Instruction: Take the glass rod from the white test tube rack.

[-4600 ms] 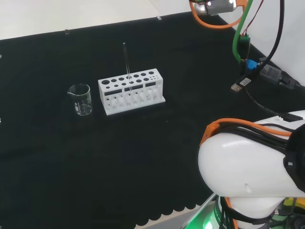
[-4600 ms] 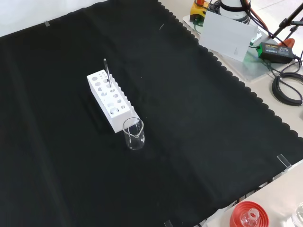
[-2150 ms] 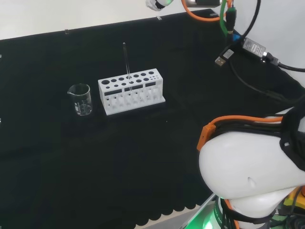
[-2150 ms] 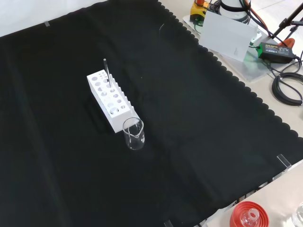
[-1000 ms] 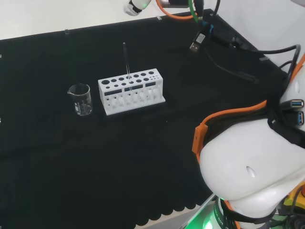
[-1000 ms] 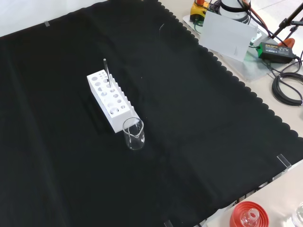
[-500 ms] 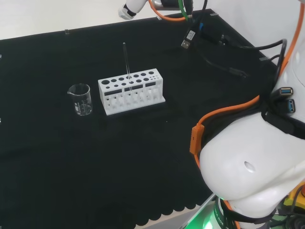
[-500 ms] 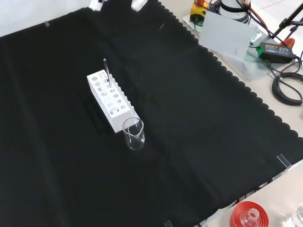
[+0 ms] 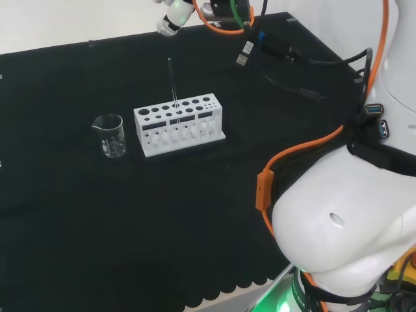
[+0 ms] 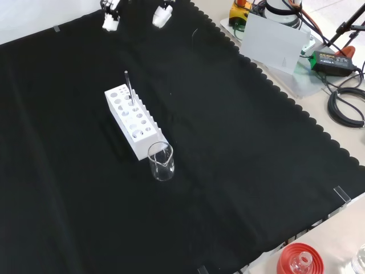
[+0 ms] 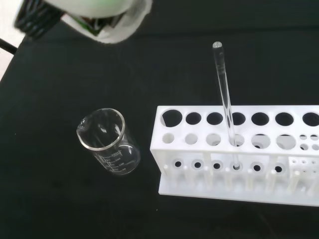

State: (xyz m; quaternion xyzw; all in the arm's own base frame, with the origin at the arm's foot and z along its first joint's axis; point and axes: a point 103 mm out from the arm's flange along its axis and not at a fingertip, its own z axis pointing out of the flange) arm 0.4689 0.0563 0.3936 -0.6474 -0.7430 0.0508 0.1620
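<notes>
**Glass rod upright in the rack, robot hand high above it**

In the head view, a small clear glass beaker (image 9: pixel 110 134) with a rolled lip and pour spout stands at the left on the counter (image 9: pixel 78 214), whose matte black cloth ends in a scalloped near edge. Just to its right, close but apart, sits the white test tube rack (image 9: pixel 179 125), a long rectangular block of smooth plastic with rows of round holes, larger at one end and tiny at the other. The glass rod (image 9: pixel 173 86) rises from a hole near the middle of the rack: thin, straight, clear, with a rounded tip, standing nearly upright and well clear of the rack's top face. The wrist view shows it passing through the upper plate down into a lower hole.

Bare black cloth lies all around the rack and beaker, with wide free room on every side; the cloth's edges are far from both pieces.

The robot hand (image 9: pixel 174 15) sits at the top edge of the head view, just right of the rod's line and well apart from its tip. In the front view two white-tipped fingers (image 10: pixel 110 19) hang at the top, spaced apart with nothing between them, farther back than the rack (image 10: pixel 131 119) and rod (image 10: pixel 129 88), touching neither.
</notes>
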